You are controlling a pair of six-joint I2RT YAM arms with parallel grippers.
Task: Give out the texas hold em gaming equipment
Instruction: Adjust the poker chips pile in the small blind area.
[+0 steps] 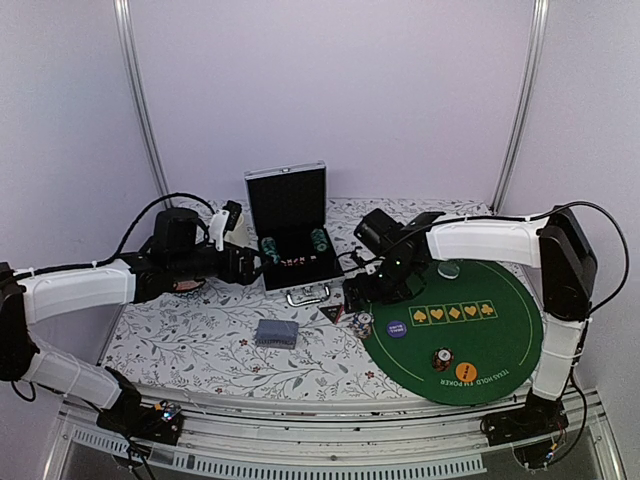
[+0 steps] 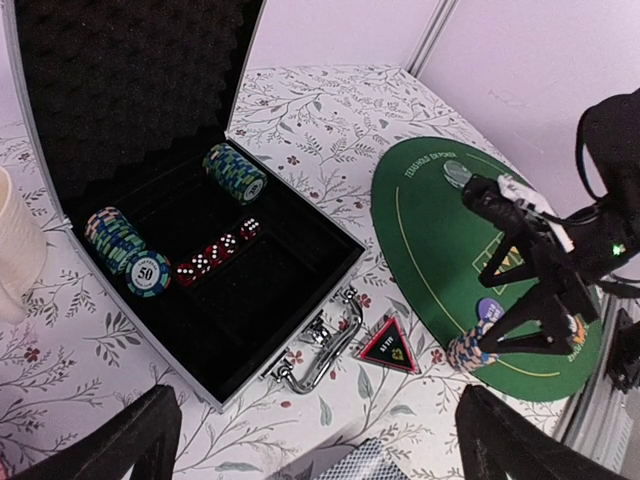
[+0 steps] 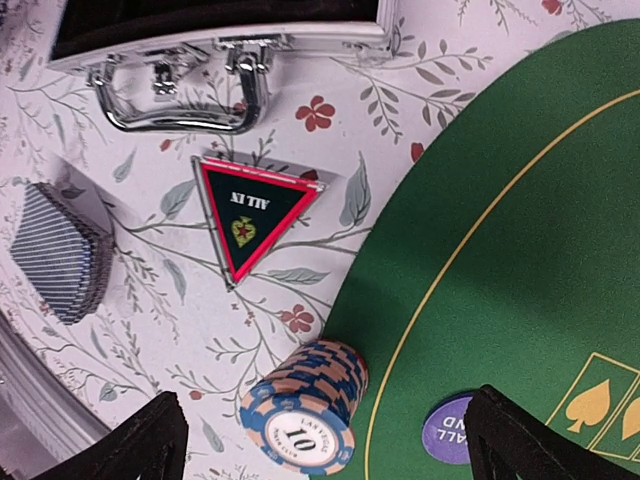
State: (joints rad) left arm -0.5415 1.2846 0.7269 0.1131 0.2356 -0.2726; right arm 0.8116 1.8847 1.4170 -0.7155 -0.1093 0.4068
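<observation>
A stack of blue-and-peach striped chips (image 3: 305, 405) stands at the green mat's edge, between the wide-apart fingers of my right gripper (image 3: 330, 455), untouched by either. From above, that open right gripper (image 1: 358, 300) hovers over the stack (image 1: 361, 324). The dark triangular marker (image 3: 250, 215) lies on the flowered cloth, and the blue-backed cards (image 1: 276, 333) lie further left. A purple disc (image 1: 396, 327), an orange disc (image 1: 465, 373) and another chip stack (image 1: 441, 358) sit on the mat (image 1: 500, 340). My left gripper (image 1: 243, 265) is open and empty beside the open case (image 2: 300, 300), which holds chip stacks (image 2: 235, 172) and red dice (image 2: 215, 250).
The case's lid (image 1: 287, 205) stands upright at the back, with its chrome handle (image 2: 325, 350) facing front. A cream mug (image 2: 15, 245) stands left of the case. A clear disc (image 1: 449, 269) lies at the mat's far edge. The table's front edge runs just past the cards.
</observation>
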